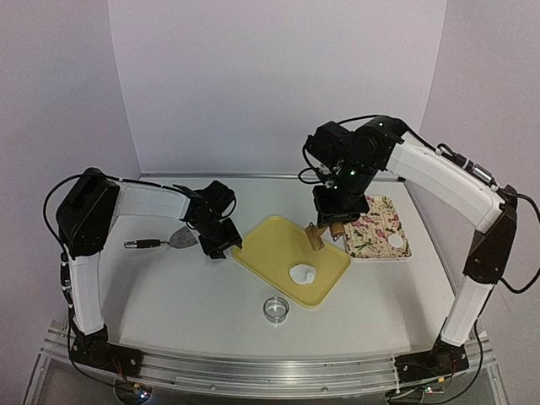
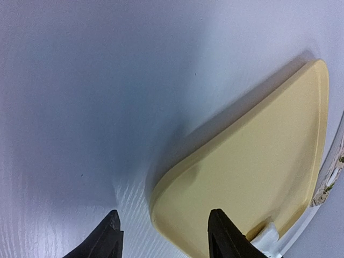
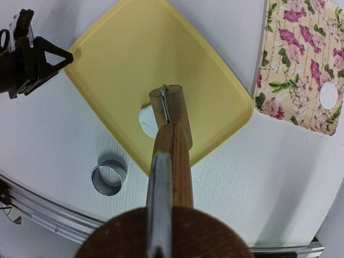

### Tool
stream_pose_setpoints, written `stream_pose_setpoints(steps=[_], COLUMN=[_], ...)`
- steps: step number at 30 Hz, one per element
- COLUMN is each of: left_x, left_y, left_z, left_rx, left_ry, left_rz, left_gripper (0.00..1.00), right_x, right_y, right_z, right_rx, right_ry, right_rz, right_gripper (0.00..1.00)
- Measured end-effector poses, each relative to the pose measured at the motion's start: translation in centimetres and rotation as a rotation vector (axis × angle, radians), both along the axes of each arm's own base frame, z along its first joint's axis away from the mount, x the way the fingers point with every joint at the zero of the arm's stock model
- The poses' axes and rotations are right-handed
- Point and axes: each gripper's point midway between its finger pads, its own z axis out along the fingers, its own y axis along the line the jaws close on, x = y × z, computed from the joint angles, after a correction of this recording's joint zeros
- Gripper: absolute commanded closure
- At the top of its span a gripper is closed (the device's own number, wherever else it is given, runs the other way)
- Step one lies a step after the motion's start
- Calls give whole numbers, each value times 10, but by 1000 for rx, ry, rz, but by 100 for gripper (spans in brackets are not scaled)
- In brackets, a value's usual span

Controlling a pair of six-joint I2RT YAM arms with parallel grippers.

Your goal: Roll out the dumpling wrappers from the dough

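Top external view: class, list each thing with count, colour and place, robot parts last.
Board: one, yellow, table centre.
Dough piece: one, white, on board.
Rolling pin: one, wooden, above board.
Ring cutter: one, shiny, table front.
Floral tray: one, pink-patterned, right of board.
Dumpling wrapper: one, white, on tray.
Scraper: one, grey, table left.
Left hand: one, black, open, board's left corner.
Right hand: one, black, gripping rolling pin.

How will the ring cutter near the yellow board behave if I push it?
The ring cutter lies flat on the table, open end up, so a push would probably slide it, not roll it. Its thin shiny wall looks like metal: likely stiff and light. That smooth wall may be slippery for a claw.
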Motion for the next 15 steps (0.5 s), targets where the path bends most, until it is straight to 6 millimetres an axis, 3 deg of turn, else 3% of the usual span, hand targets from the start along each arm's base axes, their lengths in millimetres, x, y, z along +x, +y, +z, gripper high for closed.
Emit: stream_pose_setpoints(steps=[6,12,15], left_x=[7,16,33], left_y=[-9,-11,-15], left_z=[-9,-16,-17], left_rx=[-10,9,16], left_ry=[22,24,-12], left_rz=[9,-8,-46], left_gripper=[66,97,100], right_x=[-2,-2,-2], right_y=[-3,-3,-3], right_z=[-3,-3,-3], right_rx=[-11,-15,-22], right_ry=[6,4,2], right_rz=[0,20,43], right_gripper=[100,100,100])
